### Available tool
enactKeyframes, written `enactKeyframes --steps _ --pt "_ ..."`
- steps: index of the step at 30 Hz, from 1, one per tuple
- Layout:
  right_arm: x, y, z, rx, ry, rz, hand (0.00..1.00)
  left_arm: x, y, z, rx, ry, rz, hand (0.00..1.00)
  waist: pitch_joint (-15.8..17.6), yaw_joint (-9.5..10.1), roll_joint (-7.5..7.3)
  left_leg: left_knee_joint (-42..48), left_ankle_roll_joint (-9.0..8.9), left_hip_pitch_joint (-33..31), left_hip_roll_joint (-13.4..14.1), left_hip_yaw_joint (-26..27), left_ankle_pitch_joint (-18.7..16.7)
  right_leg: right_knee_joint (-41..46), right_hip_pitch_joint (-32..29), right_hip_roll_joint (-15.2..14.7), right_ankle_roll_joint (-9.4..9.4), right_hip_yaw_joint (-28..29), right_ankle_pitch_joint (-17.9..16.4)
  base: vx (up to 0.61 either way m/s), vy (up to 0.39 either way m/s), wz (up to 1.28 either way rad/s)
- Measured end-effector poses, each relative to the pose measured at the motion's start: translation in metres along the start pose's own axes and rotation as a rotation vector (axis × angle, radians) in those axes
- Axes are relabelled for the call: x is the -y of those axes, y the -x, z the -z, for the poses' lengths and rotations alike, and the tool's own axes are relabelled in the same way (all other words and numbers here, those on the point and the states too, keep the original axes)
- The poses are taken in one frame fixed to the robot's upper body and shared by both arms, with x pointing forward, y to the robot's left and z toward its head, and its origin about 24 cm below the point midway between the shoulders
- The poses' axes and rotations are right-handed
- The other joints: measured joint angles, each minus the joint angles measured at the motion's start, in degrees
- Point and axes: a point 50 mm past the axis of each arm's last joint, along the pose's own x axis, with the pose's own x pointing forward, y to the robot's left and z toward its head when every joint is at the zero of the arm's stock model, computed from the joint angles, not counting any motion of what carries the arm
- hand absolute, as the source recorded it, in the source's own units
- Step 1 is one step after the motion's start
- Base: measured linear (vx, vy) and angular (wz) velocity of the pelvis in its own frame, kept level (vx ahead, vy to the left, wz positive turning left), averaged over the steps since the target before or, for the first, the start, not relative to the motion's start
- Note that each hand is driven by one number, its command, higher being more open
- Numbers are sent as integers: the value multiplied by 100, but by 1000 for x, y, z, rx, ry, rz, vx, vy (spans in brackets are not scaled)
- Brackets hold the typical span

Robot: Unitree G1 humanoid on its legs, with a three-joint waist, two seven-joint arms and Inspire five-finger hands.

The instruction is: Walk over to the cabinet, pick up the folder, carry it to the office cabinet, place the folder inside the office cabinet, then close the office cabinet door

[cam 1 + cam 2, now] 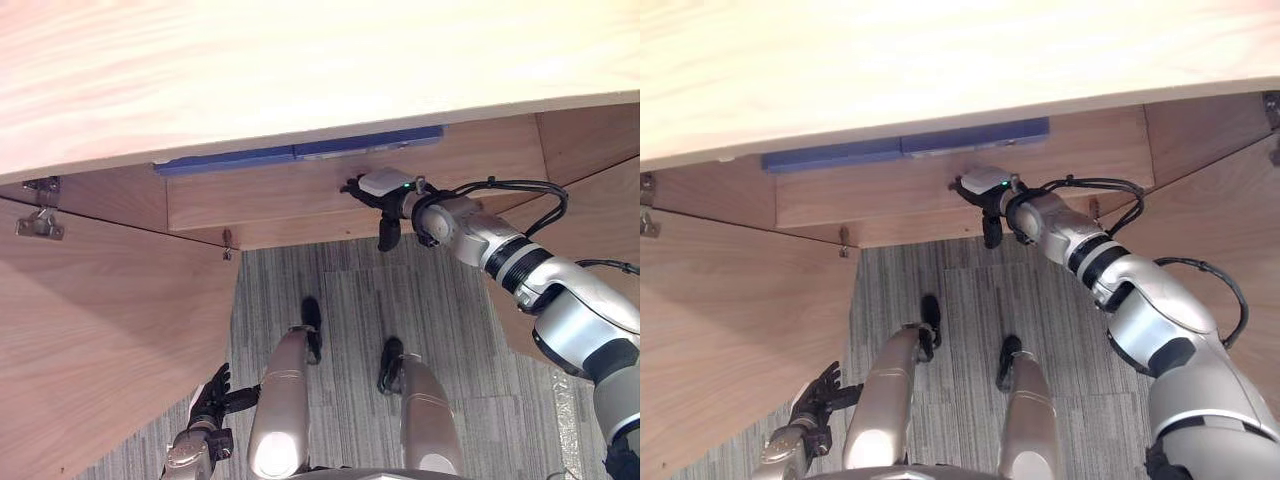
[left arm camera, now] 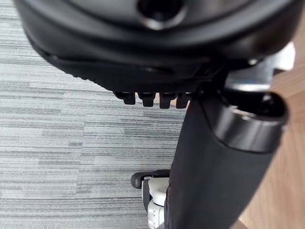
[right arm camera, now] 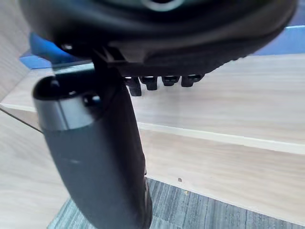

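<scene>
Left hand [image 1: 210, 392]: hangs low beside the open left door [image 1: 90, 340], fingers spread and relaxed, holding nothing.
Carpet [image 2: 57, 133]: grey striped floor lies under the left fingertips [image 2: 148, 99], apart from them.
Right hand [image 1: 383, 190]: reaches forward into the open office cabinet, at the front of the shelf [image 3: 228, 100].
Right fingers [image 3: 162, 80]: seen end-on, so they seem loosely extended rather than curled; nothing is held between them and the thumb [image 3: 95, 157].
Shelf: pale wood board, its surface just past the right fingertips and its front edge below them.
Folder [image 1: 300, 150]: blue and flat, lying inside the cabinet on the shelf, beyond the right fingertips and apart from them; neither hand touches it.
Cabinet top [image 1: 300, 70]: a wide pale panel above the folder, overhanging it and the right fingers.
Right door [image 1: 1230, 200]: stands open to the thumb-free side of the right arm.
</scene>
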Motion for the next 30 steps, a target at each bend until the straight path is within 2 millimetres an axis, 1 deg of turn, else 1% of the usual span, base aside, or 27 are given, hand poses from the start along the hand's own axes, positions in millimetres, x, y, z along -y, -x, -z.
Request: enactKeyframes --steps 2,4,7,9,11,13,14,16,17,18,19,20,21,22,23,24,26,27,28,29,30 --pt "-4 0 -2 6 21 -32 100 -1 0 1 -5 -1 0 100 20 -1 -41 -74 5 150 0 44 -3 -72 128 -22 13 -45 36 32 -6 -9" --pt "-13 -1 -7 22 46 -97 100 -2 1 3 -13 -4 -4 100 51 -11 -97 -231 5 472 8 103 -3 -288 439 -22 -9 -107 106 31 -15 -10" --pt "-26 -1 -9 32 29 -145 100 -4 2 5 -19 -9 -8 100 41 -36 -147 -386 -5 769 7 132 3 -509 764 -12 -25 -158 154 18 -9 -3" --pt "-37 0 -13 51 11 -162 100 -7 3 8 -35 -15 -15 100 8 -58 -220 -678 -36 1104 7 218 93 -839 1066 27 -39 -170 287 40 -1 -16" --pt "-46 2 -18 80 -43 -162 100 -10 4 13 -59 -37 -24 100 -51 -85 -277 -1006 -54 1404 12 282 215 -1224 1370 99 -43 -162 471 63 -4 -18" --pt "-67 8 -18 96 -195 -155 100 -18 5 19 -96 -84 -40 100 -264 -129 -390 -1378 -126 1666 13 299 352 -1746 1681 199 -89 -177 698 67 -12 -5" --pt "-74 10 -15 88 -262 -150 100 -19 5 21 -104 -92 -44 100 -310 -128 -411 -1452 -126 1729 14 300 375 -1871 1776 226 -90 -179 756 88 -2 0" --pt "-115 24 -3 11 -509 -129 100 -21 7 28 -141 -129 -57 100 -474 -135 -424 -1562 -132 1993 21 293 389 -2326 2174 296 -72 -171 955 84 23 -3" --pt "-127 27 -2 -14 -578 -125 100 -21 7 30 -149 -141 -64 100 -536 -149 -430 -1551 -133 2033 25 286 387 -2426 2244 311 -71 -151 1013 41 43 -16" --pt "-144 32 -1 -50 -679 -112 100 -21 8 32 -158 -159 -79 100 -622 -151 -441 -1514 -149 2086 47 265 377 -2556 2329 346 -82 -73 1114 21 38 -34" --pt "-162 38 -3 -89 -790 -100 100 -22 9 33 -162 -182 -92 100 -677 -163 -449 -1408 -205 2142 62 198 338 -2661 2424 381 -77 36 1201 12 44 -60" --pt "-187 47 -6 -148 -908 -95 100 -24 9 34 -165 -193 -108 100 -793 -212 -448 -1218 -341 2156 45 -82 249 -2742 2498 409 -79 193 1267 27 31 -76" --pt "-212 59 -9 -222 -1006 -81 100 -21 9 35 -164 -171 -121 100 -917 -280 -403 -1115 -496 2213 34 -415 131 -2770 2553 439 -65 334 1302 29 31 -67" --pt "-224 67 -10 -267 -1051 -74 100 -19 9 35 -164 -162 -128 100 -965 -336 -372 -1106 -577 2280 31 -524 65 -2773 2589 449 -59 391 1307 24 46 -57" --pt "-250 85 -14 -364 -1130 -73 100 -15 9 37 -168 -150 -131 100 -1105 -485 -328 -1182 -574 2411 28 -581 -34 -2784 2630 461 -42 493 1319 -13 81 -39" --pt "-269 100 -17 -438 -1194 -76 100 -13 9 40 -176 -131 -139 100 -1261 -604 -322 -1385 -563 2540 9 -568 -59 -2814 2632 457 -17 549 1345 -23 89 -43" --pt "-301 127 -30 -593 -1353 -55 100 -10 11 46 -195 -110 -154 100 -1542 -827 -423 -1852 -572 2819 -57 -358 88 -2943 2603 421 4 777 1469 -49 73 -63" --pt "-323 149 -40 -740 -1494 -4 100 -9 13 54 -230 -126 -156 100 -1779 -940 -498 -2265 -587 3024 -98 -115 255 -3066 2541 394 1 1009 1573 -88 55 -95" --pt "-337 166 -49 -854 -1589 36 100 -6 14 58 -247 -136 -148 100 -1870 -1037 -557 -2595 -604 3237 -152 54 401 -3154 2536 377 2 1171 1621 -87 33 -82" --pt "-340 170 -50 -881 -1609 45 100 -5 14 58 -249 -136 -147 100 -1879 -1065 -565 -2668 -604 3287 -165 87 441 -3167 2535 373 1 1202 1631 -92 20 -57" --pt "-351 185 -56 -976 -1662 73 100 -2 14 59 -250 -135 -142 100 -1881 -1155 -569 -2938 -650 3468 -204 174 556 -3184 2524 384 -8 1313 1685 -117 23 -54"
